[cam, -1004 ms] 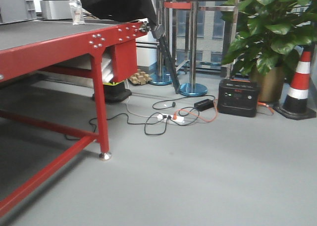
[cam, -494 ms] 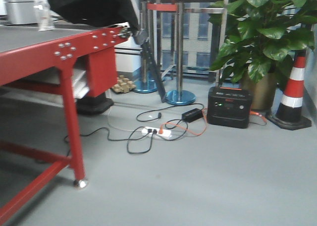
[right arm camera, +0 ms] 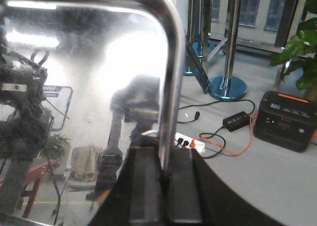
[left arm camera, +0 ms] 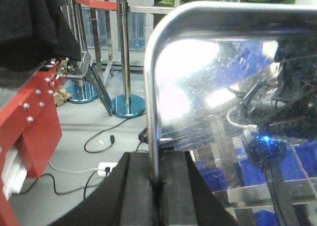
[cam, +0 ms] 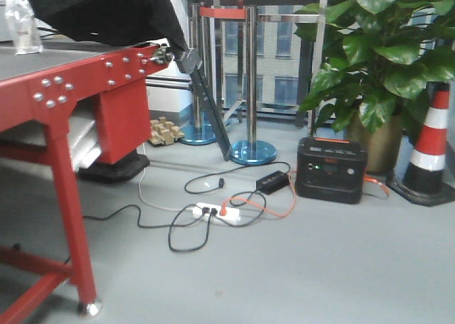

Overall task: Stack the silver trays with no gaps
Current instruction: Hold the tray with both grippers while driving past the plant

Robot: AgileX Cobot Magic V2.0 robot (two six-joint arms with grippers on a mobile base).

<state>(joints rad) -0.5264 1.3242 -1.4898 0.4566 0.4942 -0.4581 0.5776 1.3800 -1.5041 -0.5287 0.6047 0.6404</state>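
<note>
Soft and hazy in front; blown-out white glare across the shiny rectangular stainless-steel tray (left arm camera: 188, 87) at left wrist; smeared, dimmer reflections at right.

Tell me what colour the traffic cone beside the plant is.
The traffic cone is orange-red with white bands, clearest in the exterior front-facing view.

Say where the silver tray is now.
The silver tray is held clear of the floor: the left wrist view shows its rim clamped in the left claw, the right wrist view shows the right claw gripping a rim likewise.
</note>
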